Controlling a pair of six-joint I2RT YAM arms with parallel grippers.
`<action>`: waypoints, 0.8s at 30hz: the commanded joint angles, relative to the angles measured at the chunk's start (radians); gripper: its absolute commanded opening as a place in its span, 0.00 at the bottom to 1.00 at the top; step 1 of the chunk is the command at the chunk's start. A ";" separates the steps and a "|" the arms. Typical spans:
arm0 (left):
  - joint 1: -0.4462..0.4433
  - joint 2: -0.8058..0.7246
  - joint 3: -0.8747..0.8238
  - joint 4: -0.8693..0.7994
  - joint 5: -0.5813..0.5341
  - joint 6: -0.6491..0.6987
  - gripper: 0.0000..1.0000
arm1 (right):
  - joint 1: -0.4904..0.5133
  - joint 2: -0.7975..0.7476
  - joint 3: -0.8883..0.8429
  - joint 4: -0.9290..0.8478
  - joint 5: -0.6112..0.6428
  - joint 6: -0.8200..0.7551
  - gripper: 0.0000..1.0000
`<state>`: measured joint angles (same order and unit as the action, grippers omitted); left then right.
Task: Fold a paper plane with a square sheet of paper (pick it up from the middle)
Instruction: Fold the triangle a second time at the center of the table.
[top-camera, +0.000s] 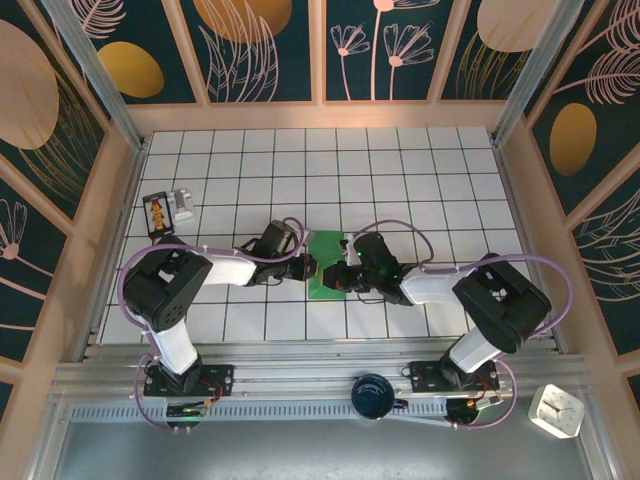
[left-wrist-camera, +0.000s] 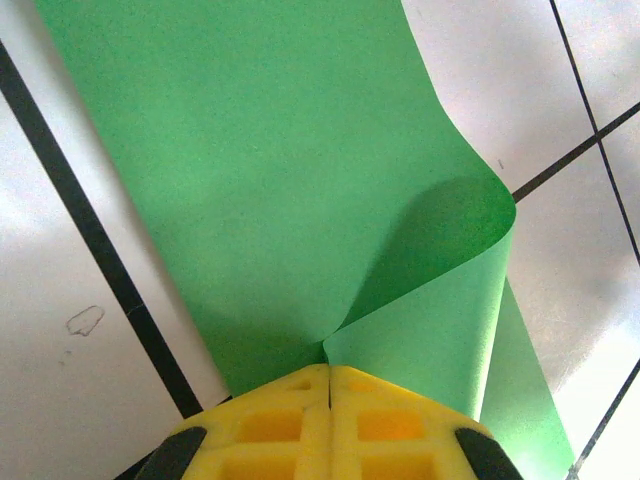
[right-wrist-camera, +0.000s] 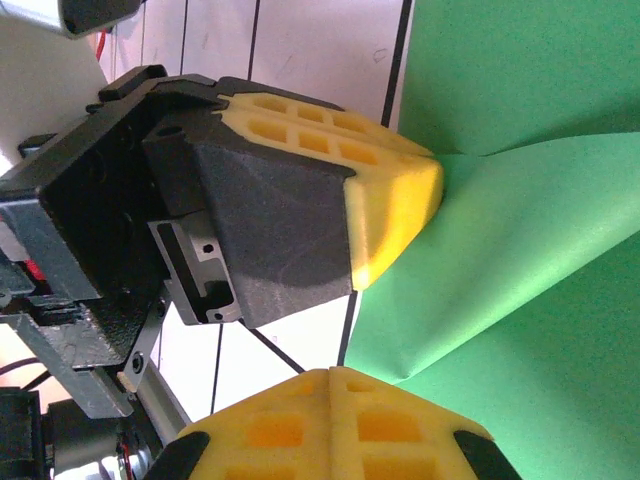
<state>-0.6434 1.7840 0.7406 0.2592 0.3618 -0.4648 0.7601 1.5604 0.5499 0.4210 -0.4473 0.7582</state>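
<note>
Okay so, both sets of jaws are clamped right down with no gap between the yellow pads. The left gripper (left-wrist-camera: 328, 375) pinches the near edge of the square sheet of paper (left-wrist-camera: 250, 150), and the right gripper (right-wrist-camera: 330, 380) is shut on nothing just above the same sheet, with a lifted green flap held only by the left one. In the left wrist view the paper rolls over into a soft loop on one side of the pinch. It's rounded, not a sharp crease.

What worries me from here:
- One tight pinch on thin paper. If the left arm pulls even a bit, I'd expect a tear or an ugly wrinkle starting at a fingertip.
- That loop is springy. If the left grip slips, my guess is the flap pops back flat.
- If the loop gets pressed down off-line, the crease lands crooked and the plane comes out lopsided.
- The fingertips are nearly touching, so a small wrist twist could knock one gripper into the other.

The sheet itself lies on the white tiled table (top-camera: 420, 170), its far part flat. Seen from above, both wrists meet at the sheet's near half, the left from its left edge and the right from its right. Each forearm runs low and almost level out to a bent elbow well out to its own side of the sheet, and the bases sit on the sheet's near side.
</note>
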 joint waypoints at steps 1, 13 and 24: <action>0.004 0.066 -0.042 -0.154 -0.099 0.011 0.00 | 0.009 0.042 0.033 0.024 -0.009 -0.018 0.03; 0.004 0.071 -0.044 -0.152 -0.099 0.009 0.00 | 0.088 0.173 0.060 0.065 -0.010 0.034 0.01; 0.003 0.070 -0.042 -0.152 -0.102 0.011 0.00 | 0.058 0.082 0.011 0.070 -0.066 0.037 0.01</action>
<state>-0.6434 1.7840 0.7406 0.2600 0.3618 -0.4648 0.8402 1.7092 0.5838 0.4576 -0.4698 0.7860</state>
